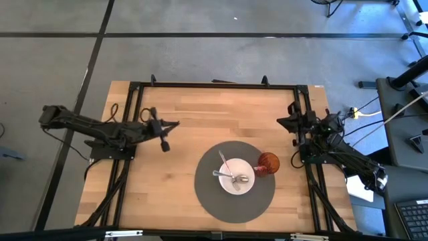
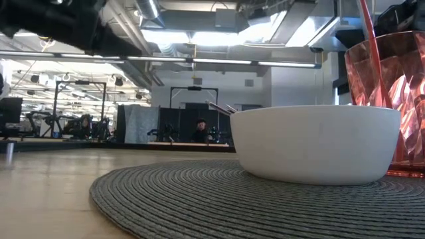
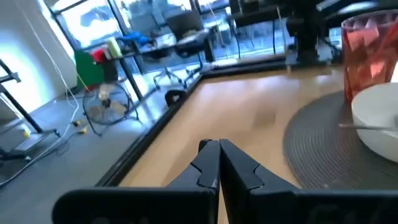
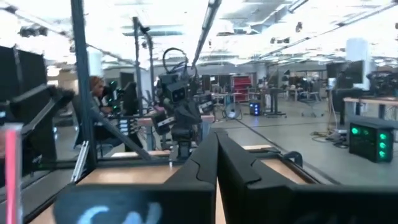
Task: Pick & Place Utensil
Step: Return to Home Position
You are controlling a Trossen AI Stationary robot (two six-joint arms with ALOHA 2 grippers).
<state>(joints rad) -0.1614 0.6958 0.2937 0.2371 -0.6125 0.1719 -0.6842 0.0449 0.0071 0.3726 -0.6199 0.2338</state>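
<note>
A white bowl [image 1: 235,177] sits on a round grey placemat [image 1: 214,201]; it also shows in the low view [image 2: 315,143] and the left wrist view [image 3: 380,118]. Metal utensils [image 1: 231,177] and a thin pink stick [image 1: 225,163] lie in it, handles over the rim [image 2: 219,106]. A red faceted cup [image 1: 267,163] stands on the mat at the bowl's right. My left gripper [image 1: 164,136] [image 3: 217,150] hovers shut left of the mat. My right gripper [image 1: 294,124] [image 4: 216,140] is shut near the table's right edge.
Bare wooden tabletop [image 1: 200,114] spreads between the two arms and beyond the mat. A black frame [image 1: 214,85] borders the table. The cup [image 3: 370,50] stands close behind the bowl as my left gripper sees it. A person [image 4: 99,99] is in the room behind.
</note>
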